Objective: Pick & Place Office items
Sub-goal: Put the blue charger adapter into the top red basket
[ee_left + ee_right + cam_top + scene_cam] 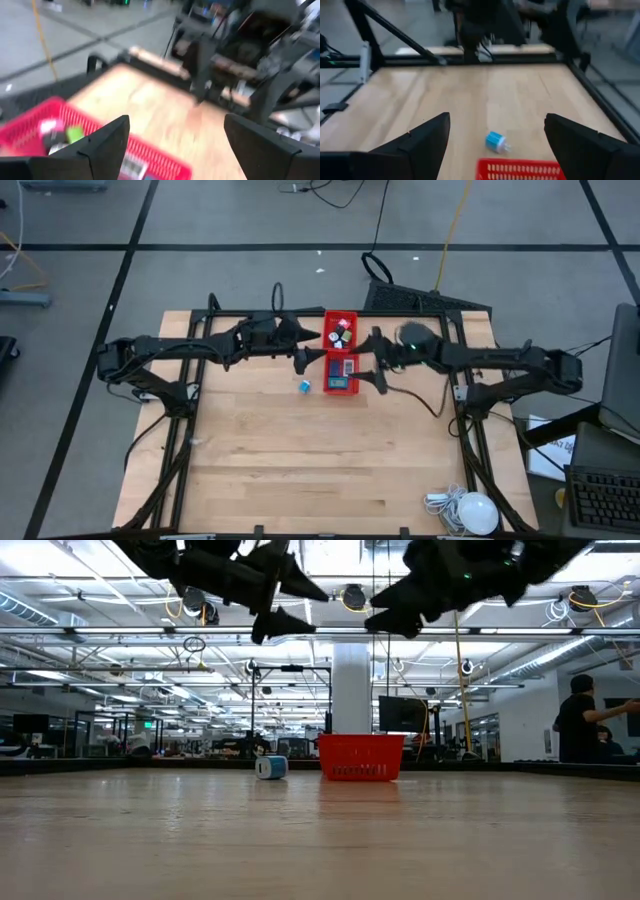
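High view first: the red tray (340,352) lies lengthwise near the far edge of the wooden table (320,470), and it serves as the landmark. Its far compartment holds small office items (342,330) in white, black, green and red; its near compartment holds more pieces, blue and pale. One light blue item (304,386) lies on the bare wood just beside the tray's near-left corner, not touching it. The left gripper (312,346) hangs just left of the tray with its fingers spread and nothing between them. The right gripper (377,362) hangs just right of the tray, also spread apart and empty. A white round lamp-like thing (473,511) with its cord sits at the table's near-right corner, well apart from the tray. Low view: the tray (361,757) stands on the table, with the light blue item (270,767) on the wood to its left; both grippers are high above, clear of the surface, and a person (580,720) stands in the room far to the right of the tray. Left wrist view: at the lower left, partly behind the left finger, the tray (60,127) shows with white and green pieces inside. Right wrist view: parted fingers (427,140) frame the light blue item (496,141) lying just beyond the tray's rim (520,169).
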Motion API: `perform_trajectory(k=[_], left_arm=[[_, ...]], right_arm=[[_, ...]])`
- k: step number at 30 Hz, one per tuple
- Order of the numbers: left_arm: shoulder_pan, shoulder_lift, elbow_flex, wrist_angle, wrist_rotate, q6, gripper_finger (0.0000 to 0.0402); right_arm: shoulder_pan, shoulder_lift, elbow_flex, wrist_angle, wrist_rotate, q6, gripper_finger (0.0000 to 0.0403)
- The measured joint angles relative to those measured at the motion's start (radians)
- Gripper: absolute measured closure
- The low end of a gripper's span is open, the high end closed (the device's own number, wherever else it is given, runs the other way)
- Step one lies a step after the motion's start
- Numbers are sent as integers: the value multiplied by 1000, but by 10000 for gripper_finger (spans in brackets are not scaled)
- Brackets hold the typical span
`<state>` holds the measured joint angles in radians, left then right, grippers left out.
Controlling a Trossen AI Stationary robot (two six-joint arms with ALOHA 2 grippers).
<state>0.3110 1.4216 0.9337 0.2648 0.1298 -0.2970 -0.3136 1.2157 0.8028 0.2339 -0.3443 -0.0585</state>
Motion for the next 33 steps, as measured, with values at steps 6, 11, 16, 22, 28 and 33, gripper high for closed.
perform_trajectory(k=[6, 11, 16, 22, 28, 33], left_arm=[[-48, 0, 1, -302, -21, -4, 72], [-170, 29, 0, -503, -307, -61, 86], [-244, 124, 1, -523, -390, -195, 97], [-231, 238, 1, -526, -364, -309, 109], [-190, 317, 1, -524, -278, -336, 136], [-170, 358, 1, -514, -280, -337, 161]], right_arm=[[49, -65, -234, 416, 1, 17, 94], [54, -72, -298, 584, 2, 20, 94], [54, -76, -298, 583, 3, 21, 94], [54, -77, -298, 585, 7, 53, 94], [54, -77, -298, 585, 8, 50, 94], [54, -77, -298, 585, 8, 47, 94]])
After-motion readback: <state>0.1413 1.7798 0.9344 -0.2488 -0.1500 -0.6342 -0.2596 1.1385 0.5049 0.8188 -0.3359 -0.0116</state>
